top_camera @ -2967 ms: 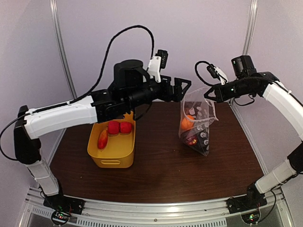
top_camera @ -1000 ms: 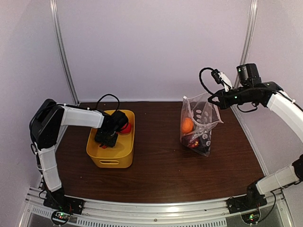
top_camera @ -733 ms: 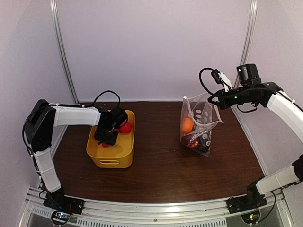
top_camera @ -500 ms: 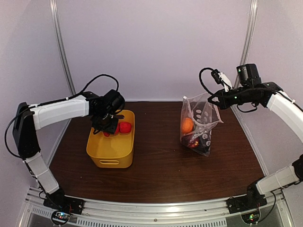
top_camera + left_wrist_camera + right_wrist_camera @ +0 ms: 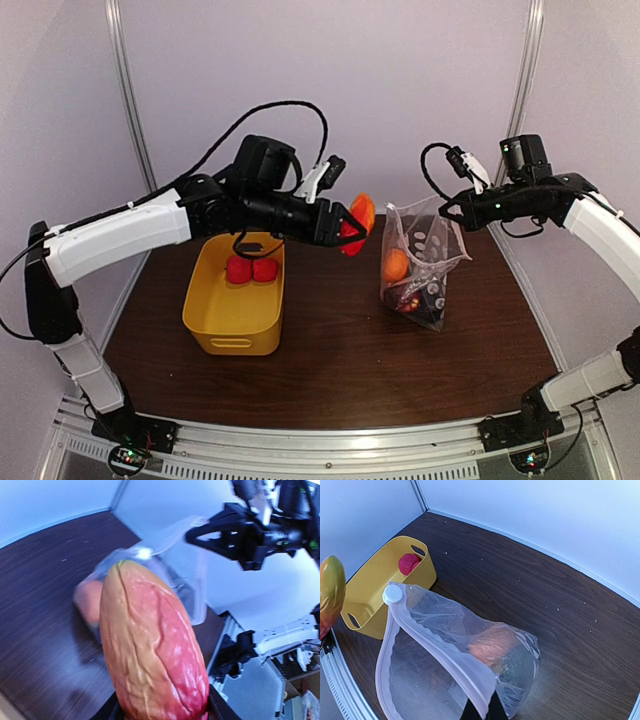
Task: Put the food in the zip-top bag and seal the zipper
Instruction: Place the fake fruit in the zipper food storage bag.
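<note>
A dark wooden bench (image 5: 340,360) stands between pale walls. Above it the left gripper (image 5: 350,228) is clenched on a red-and-yellow toy fruit (image 5: 150,645), held in the air just beside the zip-top bag (image 5: 420,265). The right gripper (image 5: 443,207) pinches the bag's top edge, and the mouth gapes. An orange piece (image 5: 396,263) lies inside the bag. Two red pieces (image 5: 251,270) sit in the yellow basket (image 5: 232,322).

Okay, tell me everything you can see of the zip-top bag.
The zip-top bag is clear crinkly plastic with white dots. It stands upright on the table, mouth open upward, zipper unsealed. The right gripper pinches its top edge. Inside lie an orange toy and darker pieces. The left gripper holds a red-yellow fruit beside the mouth, not touching.
</note>
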`<state>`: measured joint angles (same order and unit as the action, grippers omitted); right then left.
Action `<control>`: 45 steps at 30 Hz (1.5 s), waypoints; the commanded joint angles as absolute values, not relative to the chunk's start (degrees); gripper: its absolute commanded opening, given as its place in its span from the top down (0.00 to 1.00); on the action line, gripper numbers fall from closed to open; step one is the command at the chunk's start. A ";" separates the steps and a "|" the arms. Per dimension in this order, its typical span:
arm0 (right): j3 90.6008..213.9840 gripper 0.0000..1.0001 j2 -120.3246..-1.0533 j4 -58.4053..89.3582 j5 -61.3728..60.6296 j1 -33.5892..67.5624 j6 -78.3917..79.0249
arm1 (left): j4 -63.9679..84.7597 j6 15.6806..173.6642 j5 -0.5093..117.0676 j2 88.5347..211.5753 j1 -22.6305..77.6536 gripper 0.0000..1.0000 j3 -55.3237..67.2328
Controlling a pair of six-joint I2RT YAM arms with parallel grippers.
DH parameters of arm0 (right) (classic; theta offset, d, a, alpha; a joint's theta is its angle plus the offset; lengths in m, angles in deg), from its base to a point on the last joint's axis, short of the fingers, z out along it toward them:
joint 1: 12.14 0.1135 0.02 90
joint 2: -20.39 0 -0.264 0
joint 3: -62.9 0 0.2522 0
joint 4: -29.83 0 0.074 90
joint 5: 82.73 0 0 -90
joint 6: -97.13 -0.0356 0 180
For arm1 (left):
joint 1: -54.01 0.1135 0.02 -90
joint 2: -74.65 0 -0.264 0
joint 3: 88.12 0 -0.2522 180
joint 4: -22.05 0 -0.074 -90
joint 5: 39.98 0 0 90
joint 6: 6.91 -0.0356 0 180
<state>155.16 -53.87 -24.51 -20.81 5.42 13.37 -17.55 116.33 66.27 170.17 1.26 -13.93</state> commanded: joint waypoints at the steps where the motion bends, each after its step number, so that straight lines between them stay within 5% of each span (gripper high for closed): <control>1: 156.98 1.00 -53.93 -24.98 -21.03 4.91 13.38 | -0.77 122.45 83.95 177.20 -0.87 0.62 -20.26; 13: 158.40 1.00 -54.29 -25.25 -21.34 4.91 12.73 | 1.75 141.65 89.60 196.88 -2.58 0.66 -40.49; 21: 161.54 1.00 -53.80 -26.60 -20.02 4.91 12.24 | -0.79 144.62 87.66 198.57 -2.30 0.67 -40.57; 29: 160.80 1.00 -52.50 -26.75 -23.67 4.91 11.44 | 0.96 148.81 77.51 199.52 -0.90 0.32 -40.94; 32: 160.63 1.00 -52.21 -26.90 -23.61 4.91 11.27 | 3.83 151.28 75.76 200.66 -0.75 0.05 -42.84; 45: 162.10 1.00 -53.87 -27.26 -22.25 4.06 10.72 | 3.21 135.50 76.55 191.64 -0.99 0.02 -45.12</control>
